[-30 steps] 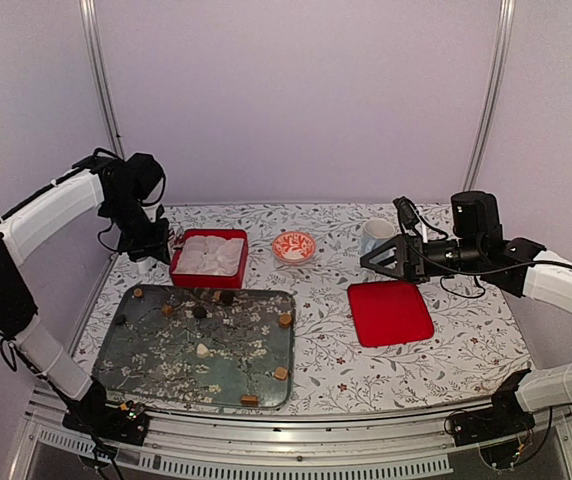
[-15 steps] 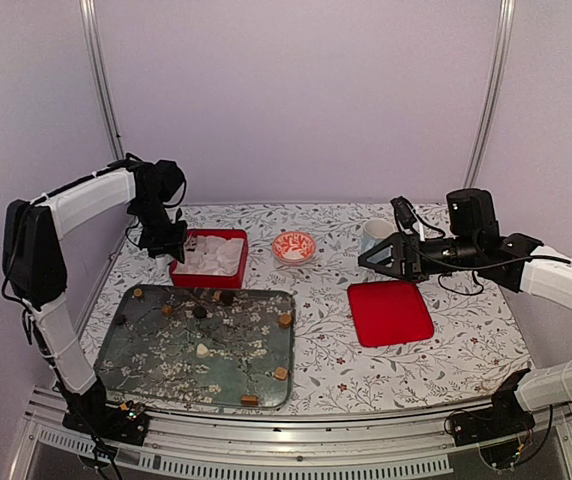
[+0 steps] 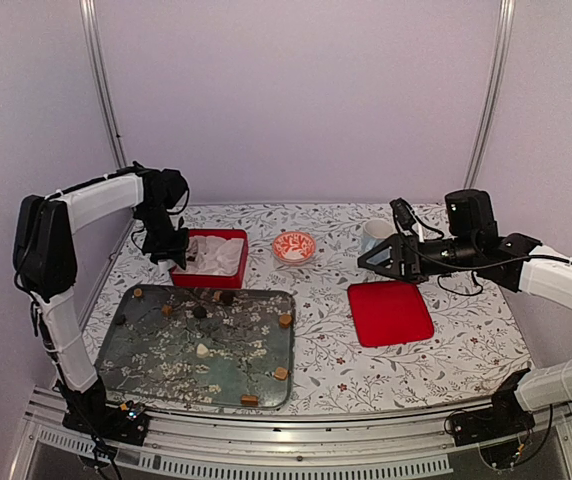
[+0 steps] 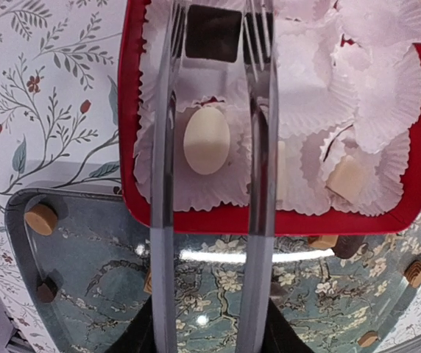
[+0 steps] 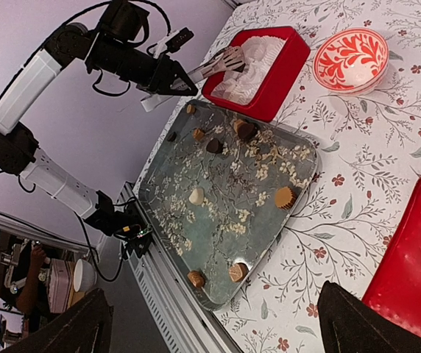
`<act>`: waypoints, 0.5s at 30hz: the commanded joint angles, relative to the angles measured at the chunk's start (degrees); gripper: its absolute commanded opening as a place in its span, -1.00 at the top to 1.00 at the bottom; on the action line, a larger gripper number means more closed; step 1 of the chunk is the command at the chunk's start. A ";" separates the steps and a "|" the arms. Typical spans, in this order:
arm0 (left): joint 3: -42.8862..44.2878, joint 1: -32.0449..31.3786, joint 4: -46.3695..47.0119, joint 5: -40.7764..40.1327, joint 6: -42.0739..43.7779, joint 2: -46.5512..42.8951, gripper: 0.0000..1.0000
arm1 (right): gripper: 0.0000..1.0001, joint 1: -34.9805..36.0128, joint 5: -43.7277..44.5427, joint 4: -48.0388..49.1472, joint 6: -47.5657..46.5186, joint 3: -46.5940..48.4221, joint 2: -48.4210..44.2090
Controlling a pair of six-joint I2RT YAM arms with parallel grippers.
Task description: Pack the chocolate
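Several chocolate pieces lie scattered on the glass tray (image 3: 126, 355), among them a cream one (image 3: 202, 350) and a caramel one (image 3: 285, 321). My left gripper (image 3: 188, 258) reaches over the left end of the red box (image 3: 209, 281), which is lined with white paper cups. In the left wrist view its fork-like fingers (image 4: 164, 147) stand a little apart. A dark square chocolate (image 4: 213, 33) sits between their tips and a cream egg-shaped one (image 4: 207, 140) lies in a cup below them. Another pale piece (image 4: 347, 179) rests in a cup to the right. My right gripper (image 3: 371, 260) hovers wide open, holding nothing.
A flat red lid (image 3: 390, 312) lies under the right arm. A red-and-white patterned bowl (image 3: 294, 246) and a white mug (image 3: 374, 234) stand at the back. The tray's near edge is close to the table's front rail.
My left gripper has swung right from beside the red box to over its left end, and its fingers have parted slightly. The right arm has hardly moved.
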 commanded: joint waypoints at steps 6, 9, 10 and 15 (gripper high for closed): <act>2.06 0.70 0.90 1.56 -0.55 -1.47 0.18 | -0.98 -0.27 0.72 -1.07 -1.73 1.88 0.76; 1.77 0.48 0.91 2.79 -0.82 -3.54 0.19 | -0.98 -0.28 0.57 -1.15 -2.06 2.19 0.60; 1.33 0.49 0.90 3.18 -0.84 -4.65 0.19 | -0.98 -0.28 0.52 -1.28 -2.25 2.34 0.52; -3.67 0.13 0.62 5.72 -0.80 -12.08 0.19 | -0.98 -0.28 0.14 -1.76 -2.99 2.88 0.03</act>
